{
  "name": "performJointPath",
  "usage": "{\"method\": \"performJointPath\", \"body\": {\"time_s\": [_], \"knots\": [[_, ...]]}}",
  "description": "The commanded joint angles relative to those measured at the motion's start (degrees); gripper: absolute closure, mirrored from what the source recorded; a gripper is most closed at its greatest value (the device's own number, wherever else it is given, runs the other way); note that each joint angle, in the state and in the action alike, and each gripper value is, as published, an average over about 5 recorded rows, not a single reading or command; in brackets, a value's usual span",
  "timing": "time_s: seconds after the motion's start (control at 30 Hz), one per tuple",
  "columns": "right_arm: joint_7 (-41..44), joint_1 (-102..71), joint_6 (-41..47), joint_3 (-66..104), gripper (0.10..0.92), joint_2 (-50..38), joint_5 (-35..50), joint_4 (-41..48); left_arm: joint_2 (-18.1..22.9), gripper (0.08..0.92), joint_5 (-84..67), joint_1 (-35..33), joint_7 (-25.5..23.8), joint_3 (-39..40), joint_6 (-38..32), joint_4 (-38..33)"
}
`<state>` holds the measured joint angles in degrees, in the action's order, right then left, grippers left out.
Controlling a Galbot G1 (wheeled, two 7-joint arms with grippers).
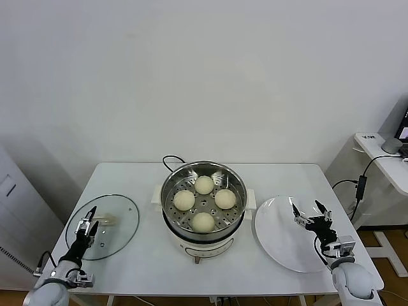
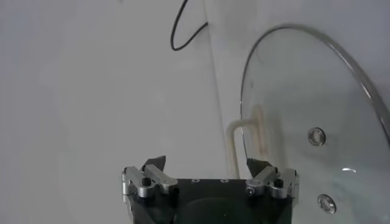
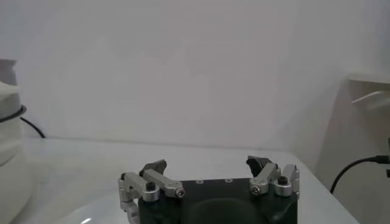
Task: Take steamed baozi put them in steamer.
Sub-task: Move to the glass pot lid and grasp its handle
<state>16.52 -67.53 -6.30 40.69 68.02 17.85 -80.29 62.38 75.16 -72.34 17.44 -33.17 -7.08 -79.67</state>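
Several cream-white baozi (image 1: 204, 185) (image 1: 184, 200) (image 1: 224, 199) lie on the perforated tray inside the shiny steel steamer (image 1: 173, 185), which stands on its white base at the table's middle. My left gripper (image 1: 88, 217) is open and empty at the front left, over the glass lid (image 1: 118, 223). In the left wrist view the left gripper (image 2: 206, 163) hangs by the lid's rim (image 2: 317, 91). My right gripper (image 1: 311, 211) is open and empty at the front right, above the white plate (image 1: 275, 233). It also shows in the right wrist view (image 3: 207, 164).
A black cord (image 1: 171, 159) runs behind the steamer and shows in the left wrist view (image 2: 183, 27). The lid's white handle (image 2: 234, 137) stands on top of the glass. A side desk (image 1: 382, 156) with a cable stands at the right.
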Motion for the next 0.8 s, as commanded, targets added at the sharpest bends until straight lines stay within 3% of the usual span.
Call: {"method": "performJointPath", "body": {"time_s": [0.03, 0.43, 0.53, 0.8], "knots": [[0.13, 0.01, -0.07, 0.1, 0.203, 0.14, -0.45, 0.53, 0.02, 0.177, 0.96, 4.67, 0.34, 0.72, -0.24, 4.05], [0.38, 0.75, -0.28, 0.31, 0.203, 0.09, -1.07, 1.88, -0.03, 0.183, -1.75, 6.44, -0.43, 2.42, -0.28, 5.08], [0.38, 1.17, -0.24, 0.22, 0.203, 0.07, -1.42, 2.18, -0.32, 0.233, -2.25, 5.88, -0.82, 2.36, -1.01, 4.6], [0.27, 1.85, -0.18, -0.45, 0.203, 0.3, -2.45, 2.51, -0.84, 0.462, -4.26, 4.9, -1.23, 2.1, -2.02, 2.98]]}}
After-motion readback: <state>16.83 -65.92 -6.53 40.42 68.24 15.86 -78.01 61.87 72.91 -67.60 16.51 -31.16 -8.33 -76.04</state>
